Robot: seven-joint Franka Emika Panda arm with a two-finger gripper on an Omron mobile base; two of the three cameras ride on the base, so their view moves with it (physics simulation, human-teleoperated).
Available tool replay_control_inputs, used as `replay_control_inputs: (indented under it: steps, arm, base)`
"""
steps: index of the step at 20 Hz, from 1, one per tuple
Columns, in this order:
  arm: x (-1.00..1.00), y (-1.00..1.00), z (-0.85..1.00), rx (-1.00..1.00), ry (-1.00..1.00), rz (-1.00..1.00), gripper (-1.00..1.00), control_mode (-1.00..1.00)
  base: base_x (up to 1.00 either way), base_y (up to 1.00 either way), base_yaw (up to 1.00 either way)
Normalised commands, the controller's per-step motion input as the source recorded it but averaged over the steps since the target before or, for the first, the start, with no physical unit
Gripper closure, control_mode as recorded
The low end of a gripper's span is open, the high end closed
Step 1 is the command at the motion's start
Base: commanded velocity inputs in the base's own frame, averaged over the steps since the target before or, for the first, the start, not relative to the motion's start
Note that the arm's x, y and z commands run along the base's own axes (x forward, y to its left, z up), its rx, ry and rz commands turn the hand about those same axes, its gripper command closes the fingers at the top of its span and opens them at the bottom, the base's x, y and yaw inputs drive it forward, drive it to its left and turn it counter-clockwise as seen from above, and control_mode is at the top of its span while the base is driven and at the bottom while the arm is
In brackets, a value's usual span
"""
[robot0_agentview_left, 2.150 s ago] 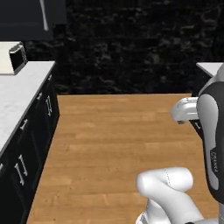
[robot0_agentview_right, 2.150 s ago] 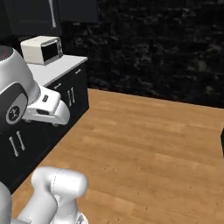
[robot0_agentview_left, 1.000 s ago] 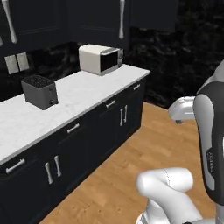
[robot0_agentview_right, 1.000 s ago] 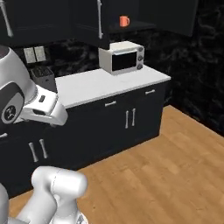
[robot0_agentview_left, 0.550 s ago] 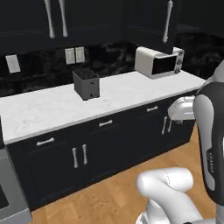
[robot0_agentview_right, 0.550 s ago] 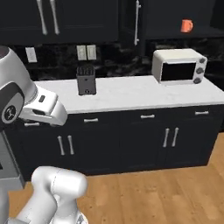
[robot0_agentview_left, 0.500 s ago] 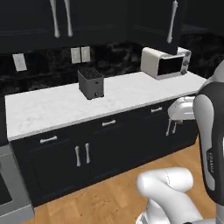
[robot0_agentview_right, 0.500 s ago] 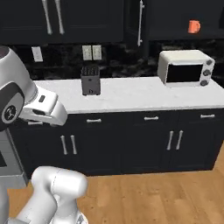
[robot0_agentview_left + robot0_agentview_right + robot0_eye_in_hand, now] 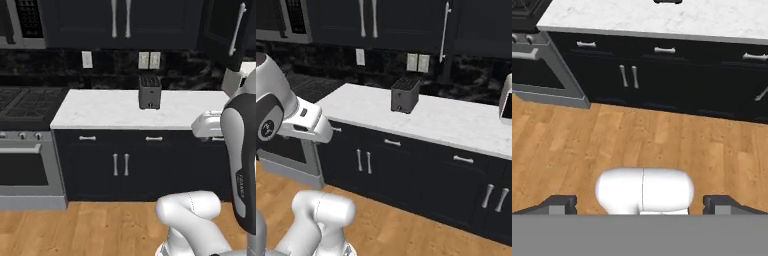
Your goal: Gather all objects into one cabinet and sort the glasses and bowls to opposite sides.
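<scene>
one toaster (image 9: 149, 92) on the white counter (image 9: 100, 110).

Kitchen: toaster (image 9: 149, 91) on white counter (image 9: 100, 111), oven (image 9: 27, 167), black cabinets (image 9: 120, 167).

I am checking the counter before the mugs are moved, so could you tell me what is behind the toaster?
Behind the toaster the dark backsplash carries a pair of white wall outlets. The wall directly behind its body is covered.
</scene>
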Motion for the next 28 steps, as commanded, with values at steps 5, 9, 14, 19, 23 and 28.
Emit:
replay_control_inputs:
  steps: [5,9,14,19,23,28]
  arm:
    - [0.00,0.00,0.00,0.00,0.00,0.00,-1.00,1.00]
    - [0.00,0.00,0.00,0.00,0.00,0.00,-1.00,1.00]
    - [0.00,0.00,0.00,0.00,0.00,0.00,-1.00,1.00]
    - [0.00,0.00,0.00,0.00,0.00,0.00,-1.00,1.00]
    - [0.00,0.00,0.00,0.00,0.00,0.00,-1.00,1.00]
    - [0.00,0.00,0.00,0.00,0.00,0.00,-1.00,1.00]
  base:
    - [-0.01,-1.00,0.39]
    - [-0.10,-1.00,0.01]
    - [0.07,-1.00,-0.17]
    - [0.34,-0.96,-0.21]
    - [0.47,-0.70,-0.19]
    - [0.50,-0.50,-0.23]
